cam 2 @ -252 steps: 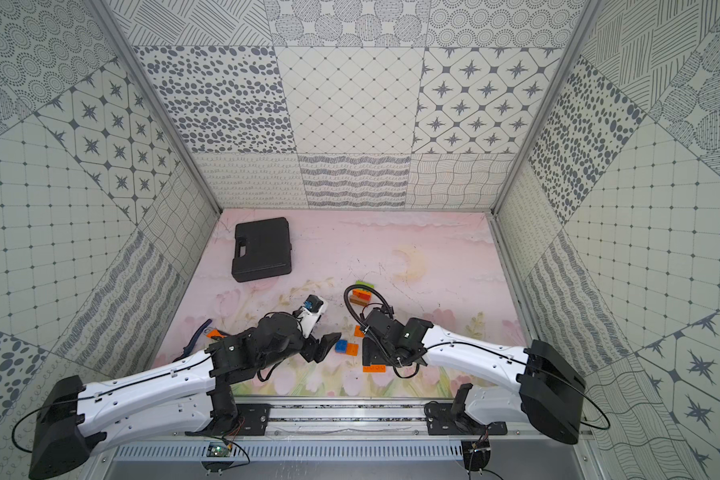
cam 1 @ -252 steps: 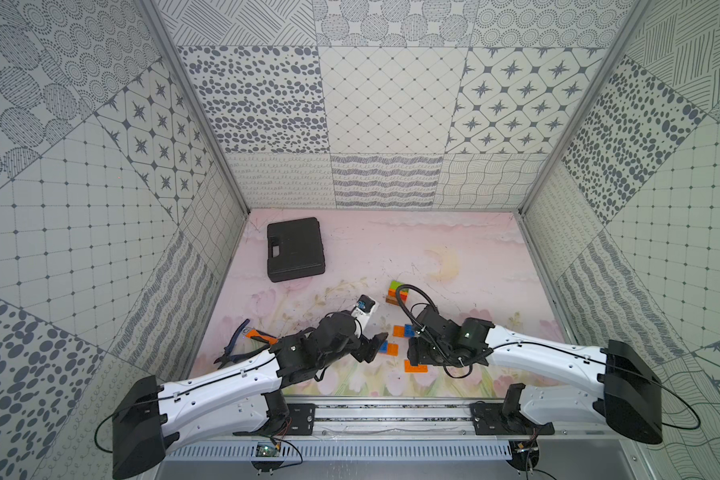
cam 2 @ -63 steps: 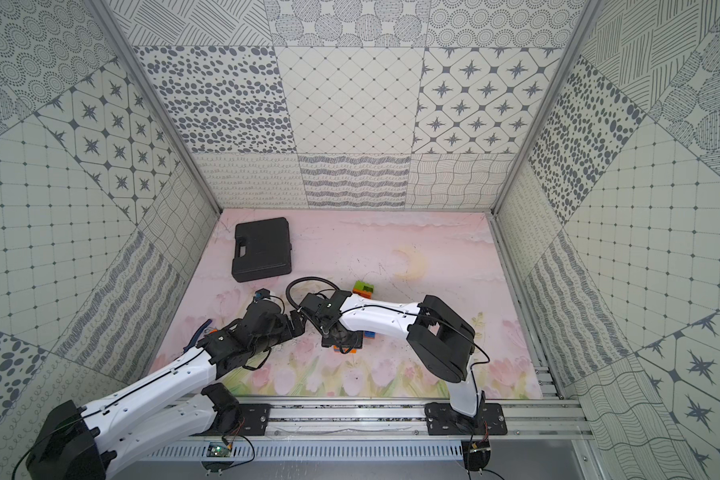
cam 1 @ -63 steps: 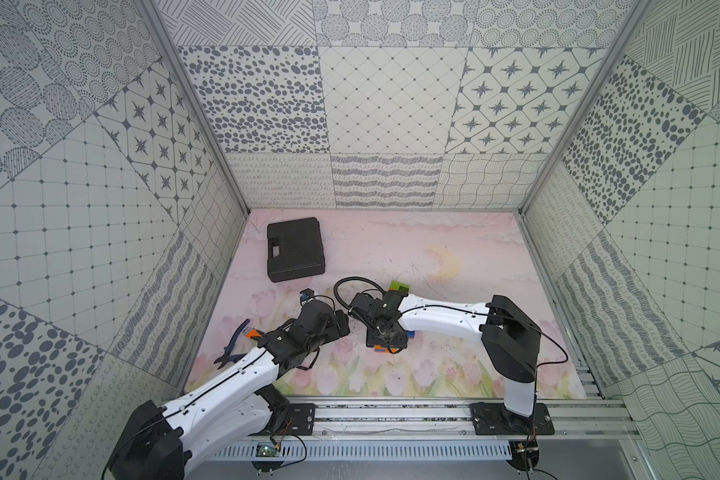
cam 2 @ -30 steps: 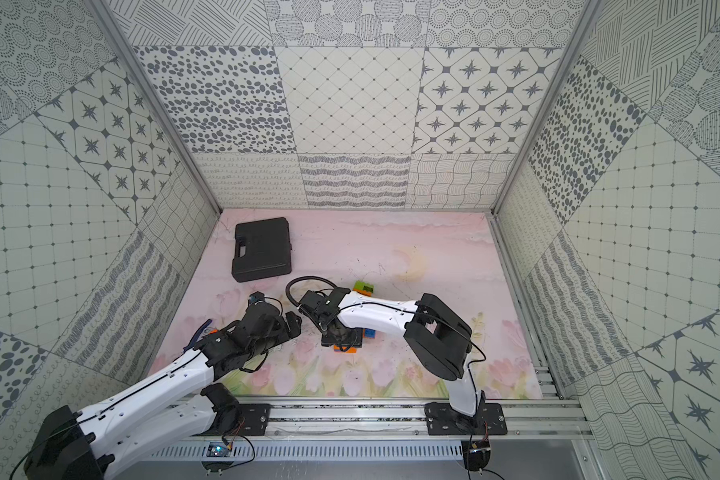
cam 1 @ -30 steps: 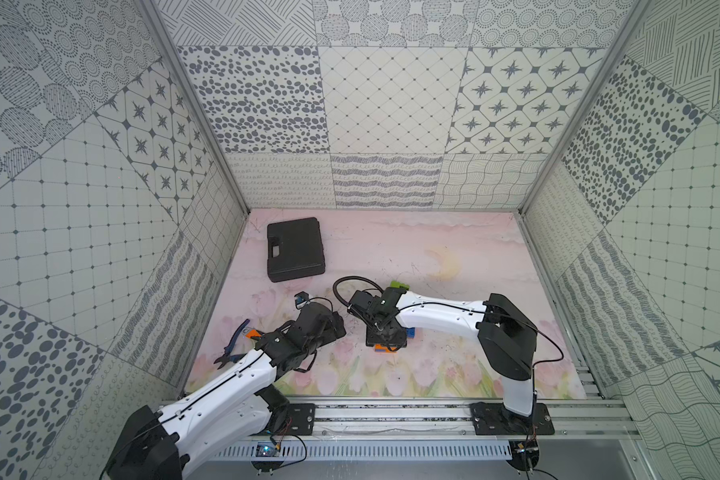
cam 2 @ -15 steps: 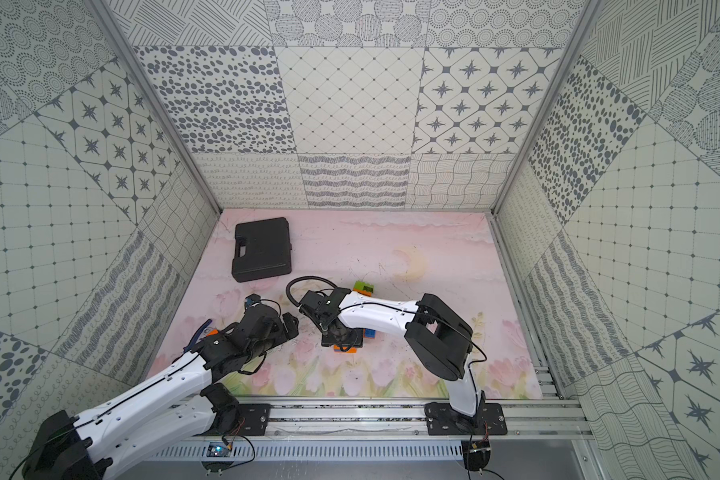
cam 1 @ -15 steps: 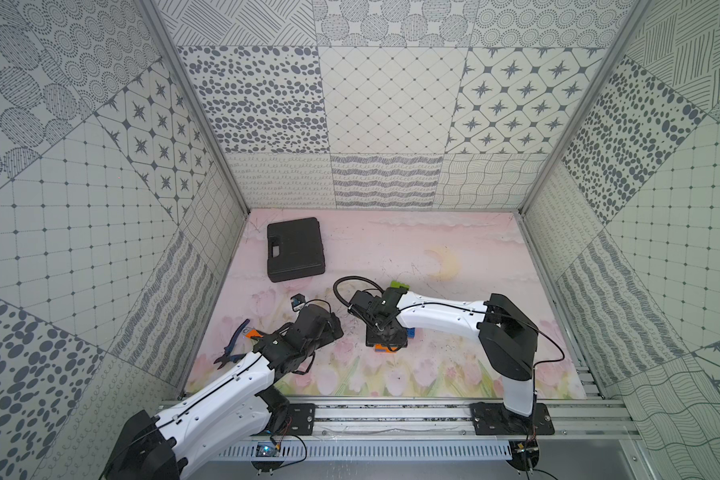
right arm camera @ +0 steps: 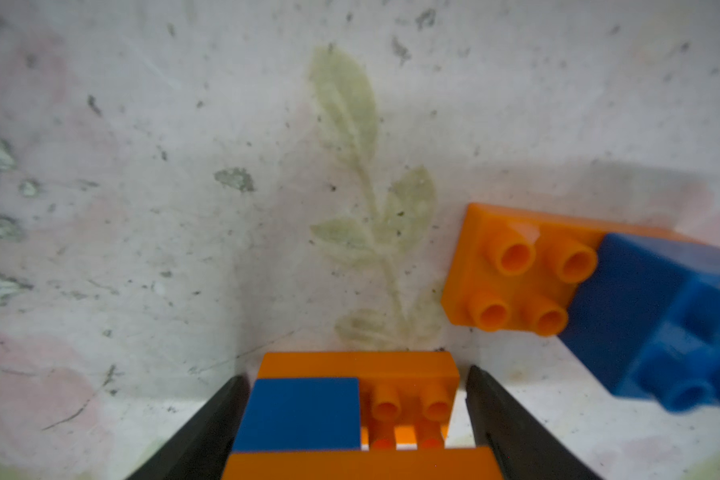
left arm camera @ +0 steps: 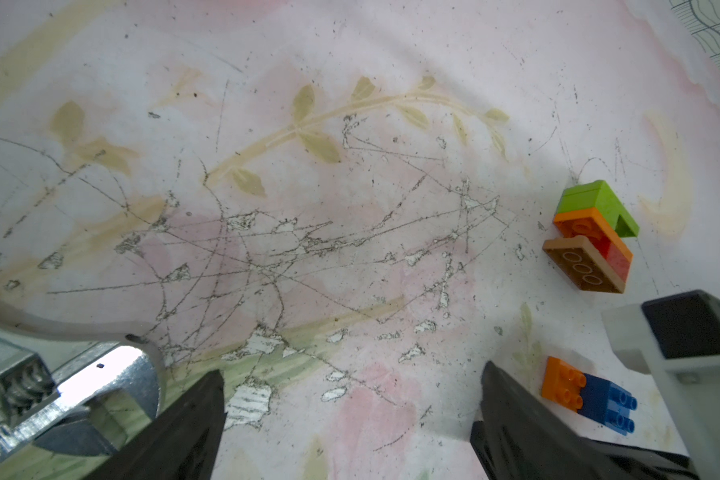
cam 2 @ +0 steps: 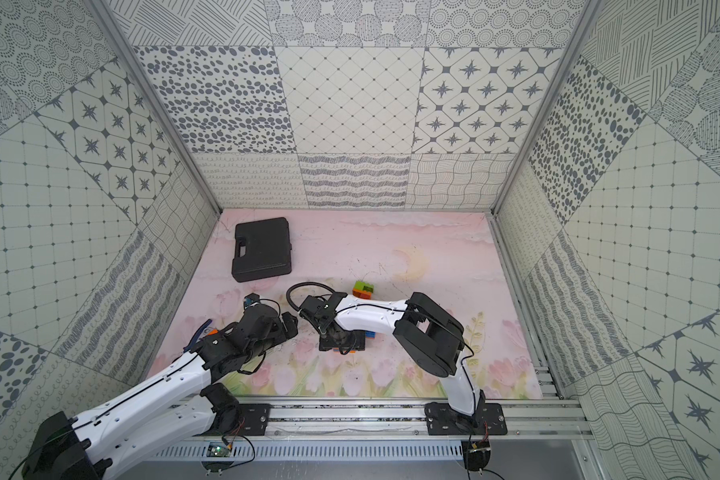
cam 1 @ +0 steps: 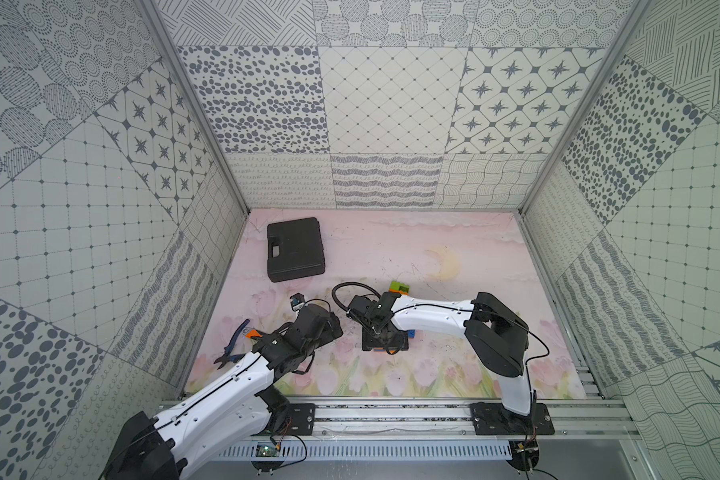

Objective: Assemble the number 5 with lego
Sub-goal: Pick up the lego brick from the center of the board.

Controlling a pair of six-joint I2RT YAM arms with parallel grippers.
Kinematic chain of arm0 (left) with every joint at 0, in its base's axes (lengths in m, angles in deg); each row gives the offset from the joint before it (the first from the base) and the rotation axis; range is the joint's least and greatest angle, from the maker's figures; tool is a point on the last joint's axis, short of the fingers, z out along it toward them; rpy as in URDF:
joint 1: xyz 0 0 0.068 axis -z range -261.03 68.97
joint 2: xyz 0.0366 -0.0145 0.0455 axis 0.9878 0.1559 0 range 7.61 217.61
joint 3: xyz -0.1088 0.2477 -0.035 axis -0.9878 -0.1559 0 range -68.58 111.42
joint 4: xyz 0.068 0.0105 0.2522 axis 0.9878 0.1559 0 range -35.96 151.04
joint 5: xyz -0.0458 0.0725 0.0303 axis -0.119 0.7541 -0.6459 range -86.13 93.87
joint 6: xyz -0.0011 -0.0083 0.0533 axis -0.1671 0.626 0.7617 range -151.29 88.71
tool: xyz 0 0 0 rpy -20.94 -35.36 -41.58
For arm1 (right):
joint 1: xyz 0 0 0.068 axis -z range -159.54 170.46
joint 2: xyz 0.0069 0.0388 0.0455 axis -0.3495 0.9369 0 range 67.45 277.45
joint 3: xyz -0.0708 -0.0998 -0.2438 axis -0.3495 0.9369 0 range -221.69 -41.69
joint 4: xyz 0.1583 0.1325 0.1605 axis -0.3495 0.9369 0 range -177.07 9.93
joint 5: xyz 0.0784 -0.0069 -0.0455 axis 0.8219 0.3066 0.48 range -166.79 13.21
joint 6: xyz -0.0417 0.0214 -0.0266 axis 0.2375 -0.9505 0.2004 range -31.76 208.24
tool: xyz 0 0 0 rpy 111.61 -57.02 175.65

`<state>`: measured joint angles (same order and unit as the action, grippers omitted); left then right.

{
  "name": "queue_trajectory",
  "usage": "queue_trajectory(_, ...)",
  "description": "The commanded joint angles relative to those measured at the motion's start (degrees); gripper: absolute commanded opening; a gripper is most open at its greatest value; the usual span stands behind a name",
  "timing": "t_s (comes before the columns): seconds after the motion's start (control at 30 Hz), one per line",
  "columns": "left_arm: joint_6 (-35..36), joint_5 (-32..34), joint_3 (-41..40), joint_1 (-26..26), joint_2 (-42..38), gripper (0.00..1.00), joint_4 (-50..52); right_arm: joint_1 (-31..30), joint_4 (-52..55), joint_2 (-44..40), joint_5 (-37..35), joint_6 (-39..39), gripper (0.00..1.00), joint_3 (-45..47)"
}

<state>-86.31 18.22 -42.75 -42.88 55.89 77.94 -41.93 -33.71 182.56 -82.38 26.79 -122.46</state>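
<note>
**Pulled back on the left, folded in on the right**

Withdrawn from the bricks since several seconds ago with the left gripper (left arm camera: 352,370). Swung inward over the same span with the right gripper (right arm camera: 356,374), elbow now raised and bent.

Straddling the orange-and-blue build (right arm camera: 408,365) with matte black, wedge-shaped fingers (right arm camera: 208,428). Loosened rather than clamped, with a sliver of pale surface showing beside the orange edge on one flank. On the blue flank, too close to tell contact from clearance. Moulded in glossy plastic: a blue block with a smooth flat face beside two round hollow studs, between orange oblongs. Flat on the mat (left arm camera: 350,166), toward the front middle in both top views.

Just beside it, clear of the fingers, an orange square plate (right arm camera: 512,282) with four studs. Joined to a chunky blue brick (right arm camera: 649,316) tipped over, studs pointing sideways. Farther back, near a pale crescent print, a stacked cluster (left arm camera: 591,232) of lime green, orange, red and tan brown, with three round rings on the brown face.

Spread wide at the left gripper, with only scratched mat between the dark fingers. Next to one of them, the shiny chrome head of a wrench (left arm camera: 71,386) with a ribbed screw.

Worn all over, that mat: pink and cream leaf print, flaked and crossed with grey scratches. At the back left, a black moulded case (cam 1: 294,249), rectangular, well apart from the lego.
</note>
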Motion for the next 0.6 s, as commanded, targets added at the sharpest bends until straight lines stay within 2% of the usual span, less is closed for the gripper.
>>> queue_trajectory(0.0,0.3,1.7,0.3,-0.3,-0.4,0.99,1.4,0.0,-2.5,1.9,-1.4,-0.4,0.82,1.7)
queue_trajectory(0.2,-0.5,1.4,0.0,-0.4,-0.7,0.99,1.4,0.0,-3.2,1.9,-1.2,-0.3,0.69,2.2)
queue_trajectory(0.3,-0.5,1.0,0.2,-0.3,-0.8,0.99,1.4,0.1,-2.6,-0.3,-2.2,0.2,0.58,2.0)
queue_trajectory(0.37,-0.2,0.6,0.5,-0.2,-0.7,0.99,1.4,0.0,-2.1,-2.8,-2.8,0.7,0.61,1.8)
queue_trajectory(0.57,1.6,-3.6,0.7,-0.3,0.2,0.99,-2.5,0.0,0.6,-10.9,-6.4,1.8,0.60,2.1)
